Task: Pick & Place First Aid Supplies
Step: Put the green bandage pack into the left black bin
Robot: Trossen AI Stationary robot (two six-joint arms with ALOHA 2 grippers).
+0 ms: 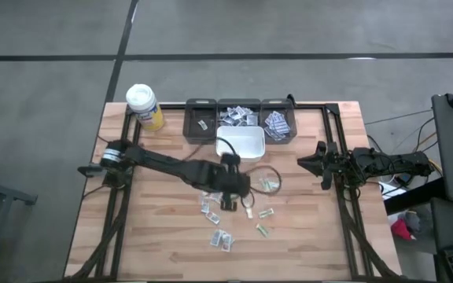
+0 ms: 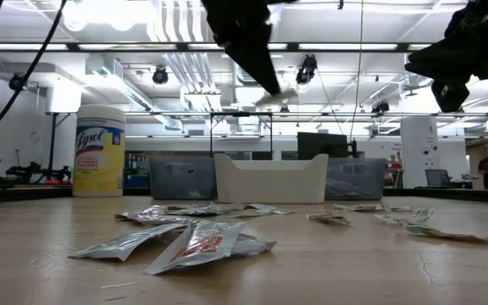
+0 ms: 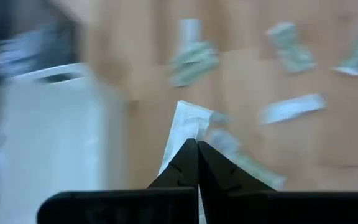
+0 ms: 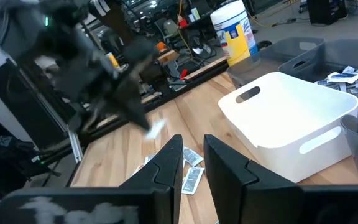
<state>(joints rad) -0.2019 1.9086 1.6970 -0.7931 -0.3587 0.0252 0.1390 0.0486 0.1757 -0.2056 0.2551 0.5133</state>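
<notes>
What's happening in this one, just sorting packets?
The left gripper is shut on a white packet, held above the table near the white bin. More packets lie scattered on the wooden table, and some already sit in the grey bins at the back. The right gripper waits at the table's right edge, holding nothing.

Packet print: too small for me to read on the loose packets (image 1: 219, 236) from above.
Left gripper (image 3: 197, 144): my wrist picture is smeared, so the white packet (image 3: 188, 124) at its tips blurs.
White bin (image 3: 55, 130): blurred, cut off at the frame's edge.
</notes>
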